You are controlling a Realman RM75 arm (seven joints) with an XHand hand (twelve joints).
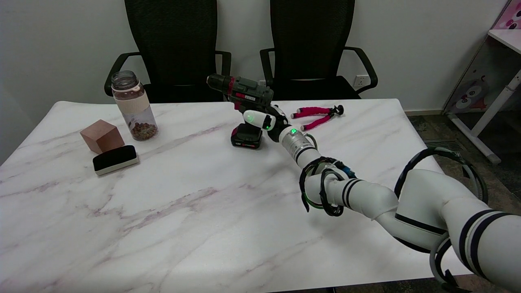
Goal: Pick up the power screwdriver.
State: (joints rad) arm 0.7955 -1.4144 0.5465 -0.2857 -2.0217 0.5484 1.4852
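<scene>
1. Where the right arm reaches in from the lower right across the marble-patterned table (195, 211), its right hand (266, 120) is at the grip of the power screwdriver (243, 106), fingers open at the handle below the motor body.
2. The power screwdriver stands upright near the table's far middle, its dark green body level and its chuck pointing to the picture's left; its black battery base (246, 136) sits on or just above the tabletop, and which of the two cannot be told.
3. Green lights glow on the hand and on the silver wrist section (296, 143) behind it.
4. Just to the right of the tool, near the far edge, lies a small tripod with pink flexible legs (316, 115), apart from the hand.
5. At the table's left, a clear jar (133, 106) with a pale band and brown contents at the bottom stands upright.
6. Near it, towards the front left, sits a wooden cube (101, 136), and just in front of that lies a black-topped eraser block (115, 159).
7. Two black office chairs (313, 49) stand behind the table against the wall.
</scene>
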